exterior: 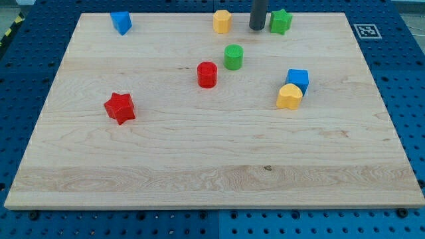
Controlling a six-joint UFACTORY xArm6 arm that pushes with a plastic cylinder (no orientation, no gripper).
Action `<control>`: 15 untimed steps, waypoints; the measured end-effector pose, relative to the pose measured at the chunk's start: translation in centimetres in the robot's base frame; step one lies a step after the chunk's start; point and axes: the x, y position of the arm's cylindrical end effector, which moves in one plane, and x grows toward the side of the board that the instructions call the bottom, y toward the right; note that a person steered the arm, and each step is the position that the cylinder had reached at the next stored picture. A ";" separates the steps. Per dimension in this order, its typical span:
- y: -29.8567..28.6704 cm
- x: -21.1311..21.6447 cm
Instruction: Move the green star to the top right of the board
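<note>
The green star (pixel 281 21) lies near the top edge of the wooden board (pixel 212 166), right of centre. My tip (pixel 257 28) stands on the board just to the star's left, close to it or touching it; I cannot tell which. A yellow hexagon block (pixel 222 21) lies to the left of my tip.
A green cylinder (pixel 233 58) and a red cylinder (pixel 207 74) lie near the board's middle. A blue cube (pixel 298 79) and a yellow heart-like block (pixel 289 97) touch at the right. A red star (pixel 119 107) lies at the left, a blue block (pixel 121 22) at the top left.
</note>
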 end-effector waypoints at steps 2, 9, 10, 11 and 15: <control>3.9 -0.4; 12.5 3.5; 12.4 5.6; 12.3 6.0; 11.3 6.0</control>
